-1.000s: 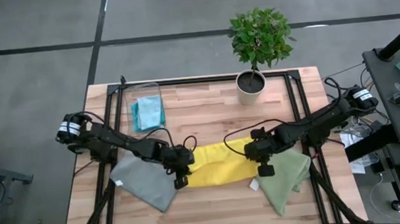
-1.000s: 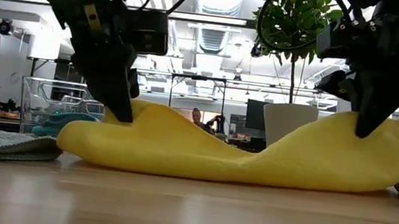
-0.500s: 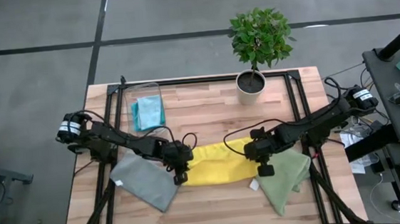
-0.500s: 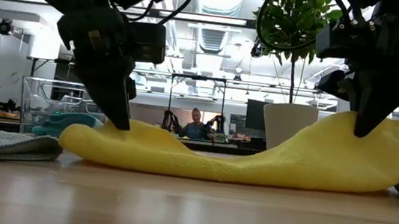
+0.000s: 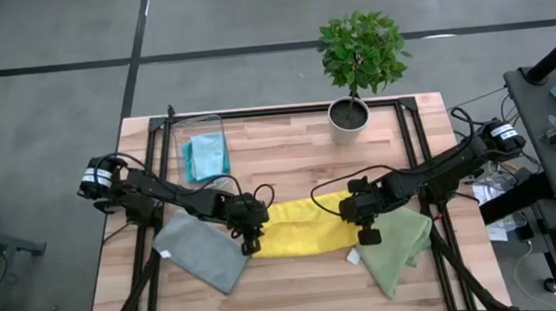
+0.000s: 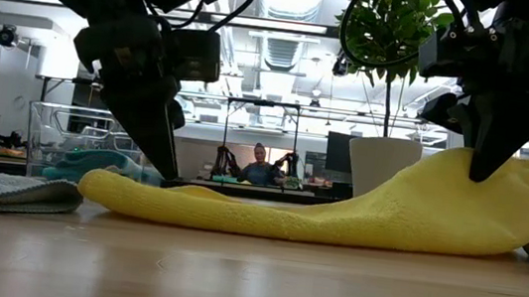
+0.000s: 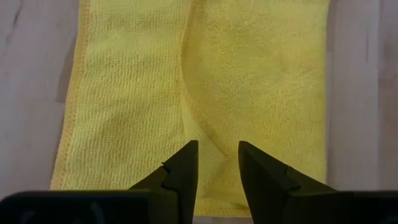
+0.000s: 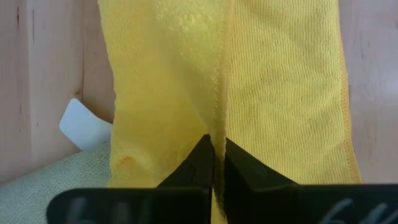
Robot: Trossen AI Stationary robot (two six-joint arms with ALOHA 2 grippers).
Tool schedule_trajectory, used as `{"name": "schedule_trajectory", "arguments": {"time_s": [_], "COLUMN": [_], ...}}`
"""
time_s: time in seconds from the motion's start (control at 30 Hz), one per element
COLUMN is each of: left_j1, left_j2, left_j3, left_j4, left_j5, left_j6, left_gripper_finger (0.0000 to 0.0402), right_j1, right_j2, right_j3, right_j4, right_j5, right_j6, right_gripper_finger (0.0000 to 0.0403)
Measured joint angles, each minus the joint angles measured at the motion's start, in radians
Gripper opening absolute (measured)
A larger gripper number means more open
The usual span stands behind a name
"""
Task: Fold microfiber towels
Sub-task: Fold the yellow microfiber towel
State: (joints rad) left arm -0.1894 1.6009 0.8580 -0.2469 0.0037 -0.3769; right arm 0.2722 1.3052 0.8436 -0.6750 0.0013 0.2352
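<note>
Since a second ago, left end effector (image 7: 217, 163) has parted narrowly, dropping the fuzzy yellow towel (image 5: 304, 227) flat at counter (image 5: 288, 155) centre; right end effector (image 8: 218, 155), at three o'clock, pinches its raised fold.

One towel (image 5: 304, 230) is laid at the counter (image 5: 287, 145) centre between two others (image 5: 202, 253) (image 5: 396, 245), a bin (image 5: 205, 146) and plant (image 5: 354, 65) being set behind.
</note>
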Motion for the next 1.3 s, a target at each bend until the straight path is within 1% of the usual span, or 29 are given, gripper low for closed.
{"name": "schedule_trajectory", "arguments": {"time_s": [0.4, 0.73, 0.83, 0.97, 1.3], "left_j1": [0.000, 0.000, 0.000, 0.001, 0.014], "left_j2": [0.000, 0.000, 0.000, 0.000, -0.001], "left_j3": [0.000, 0.000, 0.000, 0.000, 0.000], "left_j4": [-0.009, -0.009, -0.009, -0.009, -0.031], "left_j5": [-0.015, -0.070, -0.077, -0.116, -0.118], "left_j6": [0.018, 0.029, 0.060, 0.100, 0.127], "left_gripper_finger": [0.0099, 0.0099, 0.0098, 0.0097, 0.0097], "right_j1": [0.000, 0.000, 0.000, 0.000, 0.000], "right_j2": [0.000, 0.000, 0.000, 0.000, 0.000], "right_j3": [-0.001, -0.028, -0.039, -0.046, -0.047], "right_j4": [0.008, 0.042, 0.056, 0.057, 0.057], "right_j5": [0.001, 0.002, 0.008, 0.042, 0.053], "right_j6": [0.000, 0.000, 0.000, 0.010, 0.016], "right_gripper_finger": [0.0009, 0.0009, 0.0009, 0.0009, 0.0009]}}
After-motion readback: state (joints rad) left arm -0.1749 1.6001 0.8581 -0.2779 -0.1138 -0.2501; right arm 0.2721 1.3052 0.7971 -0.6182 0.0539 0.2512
